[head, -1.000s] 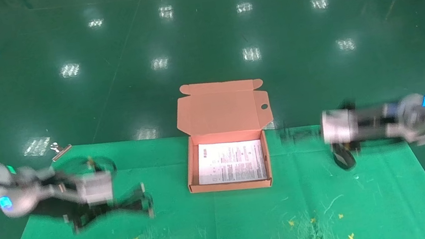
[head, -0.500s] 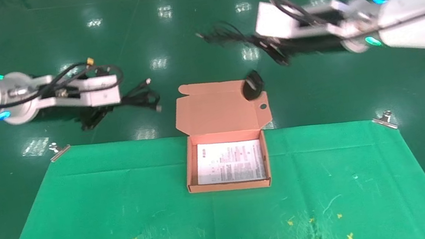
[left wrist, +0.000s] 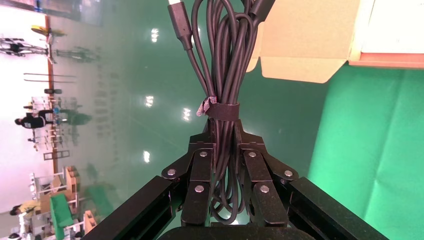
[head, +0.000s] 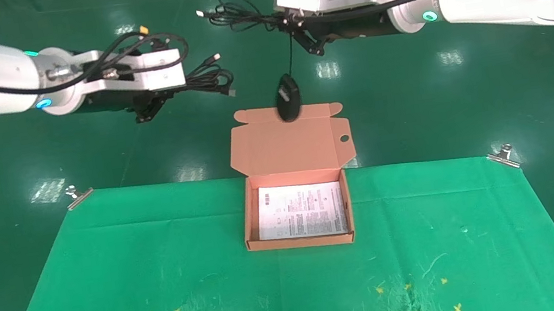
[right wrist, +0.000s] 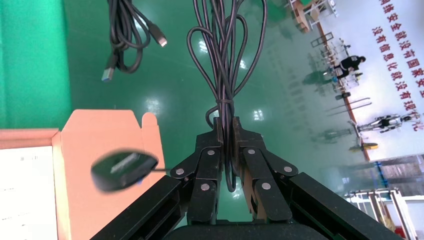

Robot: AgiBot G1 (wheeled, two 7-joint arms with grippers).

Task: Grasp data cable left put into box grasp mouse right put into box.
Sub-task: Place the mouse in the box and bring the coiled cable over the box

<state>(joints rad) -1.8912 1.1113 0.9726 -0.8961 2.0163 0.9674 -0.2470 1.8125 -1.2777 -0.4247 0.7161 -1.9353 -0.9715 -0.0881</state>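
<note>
Both arms up off mat since 1 s ago: left gripper [left wrist: 223, 165] clamped on data cable [left wrist: 220, 55], right gripper [right wrist: 225, 160] pinching cord w/ mouse [head: 288, 98] dangling over box [head: 249, 220] lid; both lifts done, drop-in next.

mouse [right wrist: 123, 170]: blurred | data cable [left wrist: 222, 75]: loops cut off by picture edge

Glossy green floor [head: 467, 105] w/ ceiling-light reflections; green mat [head: 161, 260], clipped corners.

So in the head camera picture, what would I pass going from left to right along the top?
left gripper → data cable → mouse, dangling by its cord → right gripper
</note>
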